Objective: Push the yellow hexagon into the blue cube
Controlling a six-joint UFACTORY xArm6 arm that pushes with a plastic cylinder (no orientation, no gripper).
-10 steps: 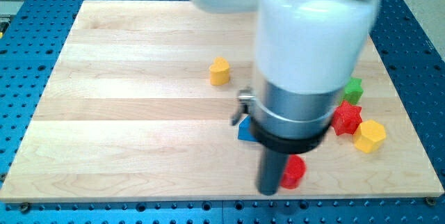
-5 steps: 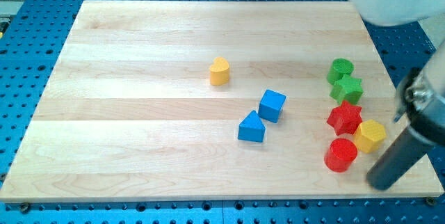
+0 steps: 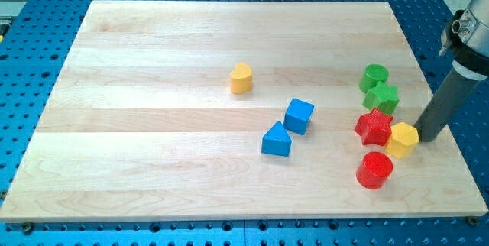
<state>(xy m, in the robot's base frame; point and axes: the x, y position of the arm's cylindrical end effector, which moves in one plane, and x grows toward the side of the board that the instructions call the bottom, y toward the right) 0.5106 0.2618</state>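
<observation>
The yellow hexagon [image 3: 402, 139] lies near the board's right edge, touching the red star [image 3: 375, 126] on its left. The blue cube [image 3: 299, 115] sits near the board's middle, well to the hexagon's left. My tip [image 3: 425, 137] rests just right of the yellow hexagon, touching or nearly touching it. The dark rod rises from there toward the view's upper right.
A blue triangle [image 3: 276, 140] sits just lower left of the cube. A red cylinder [image 3: 374, 169] lies below the hexagon. A green star [image 3: 381, 97] and green cylinder [image 3: 374, 76] stand above the red star. A yellow heart [image 3: 241, 79] lies up left. The board's right edge [image 3: 451, 135] is close.
The arm swung from over the board's middle to the right edge. The tip moved up to the hexagon's right side. The hexagon and red star shifted slightly left and up.
</observation>
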